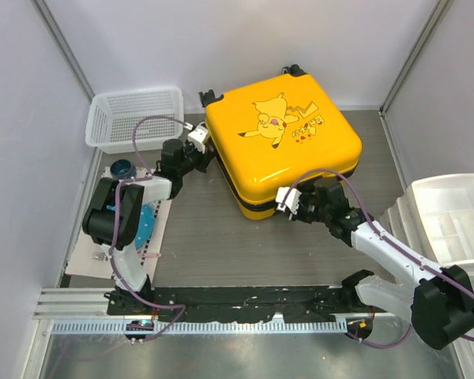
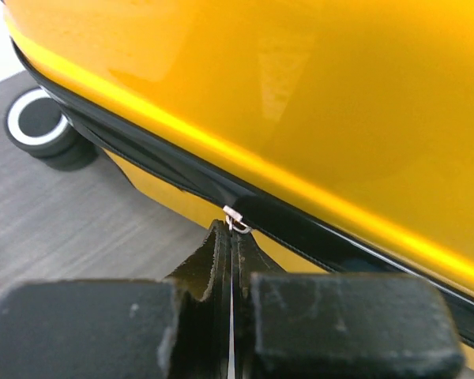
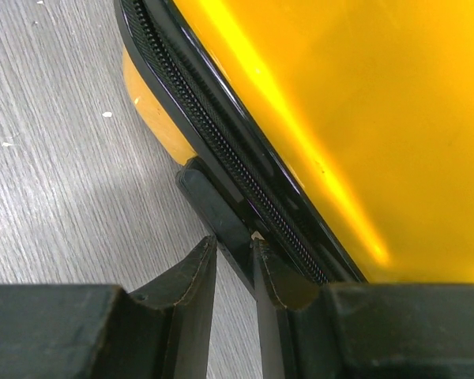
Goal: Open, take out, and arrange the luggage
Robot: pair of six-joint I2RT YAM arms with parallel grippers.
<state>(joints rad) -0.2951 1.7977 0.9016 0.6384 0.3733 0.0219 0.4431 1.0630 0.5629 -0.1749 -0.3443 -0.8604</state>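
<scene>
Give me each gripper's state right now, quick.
Left gripper: shut on the zip pull of the yellow suitcase.
Right gripper: partly closed at the suitcase's zip band; whether it grips anything cannot be told.

Left hand (image 2: 233, 237) fingers pressed together, right hand (image 3: 233, 253) fingers slightly parted, both arms reaching forward

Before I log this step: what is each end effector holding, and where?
Left end effector pinches the luggage's zipper pull. Right end effector closes on something dark by the zip band; which part is unclear.
</scene>
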